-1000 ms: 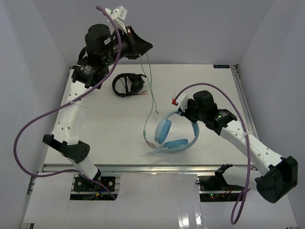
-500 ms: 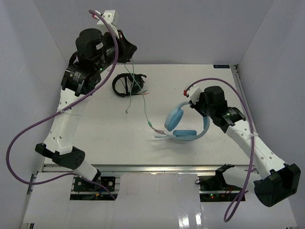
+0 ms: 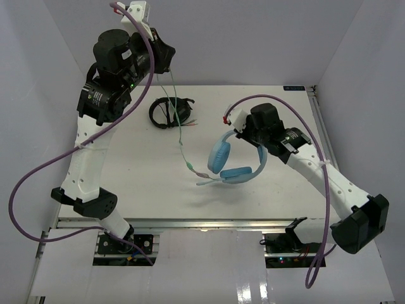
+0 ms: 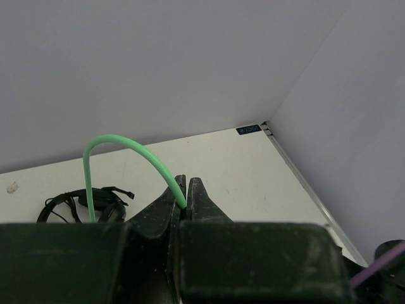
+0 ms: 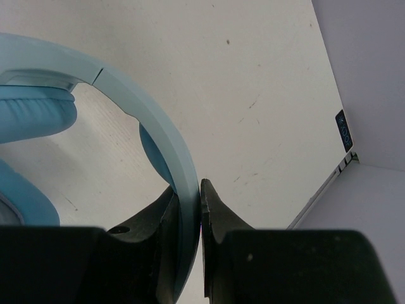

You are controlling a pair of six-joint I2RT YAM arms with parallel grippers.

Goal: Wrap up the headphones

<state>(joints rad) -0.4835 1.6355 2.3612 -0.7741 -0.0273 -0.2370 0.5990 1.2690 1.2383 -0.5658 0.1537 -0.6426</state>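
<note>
Headphones (image 3: 219,158), light blue, sit right of the middle of the table (image 3: 126,161), and to us they look lifted clear of it, with a faint shadow on the surface below them. We see the two oval cups (image 3: 238,174) turned down and toward the left, one above the other. The wide band (image 5: 158,120) arches up to the right gripper (image 3: 249,140). From the right wrist view, that gripper's two fingers are pressed against either face of the band, pinching it edge-on.

From the lower cup the thin green-white cable (image 3: 181,136) runs up and back across the table in a slack line, rising to the left gripper (image 4: 188,189), which is raised high over the far left of the table. In the left wrist view we find its fingers closed together on the cable. The cable comes out between the tips and loops up and over to the left before dropping out of sight.

Under that raised gripper, near the far edge, a smaller pair of black headphones (image 3: 169,113) lies flat on the table, well apart from the blue pair. Plain pale walls (image 3: 253,38) close in the table at the back and on both sides.
</note>
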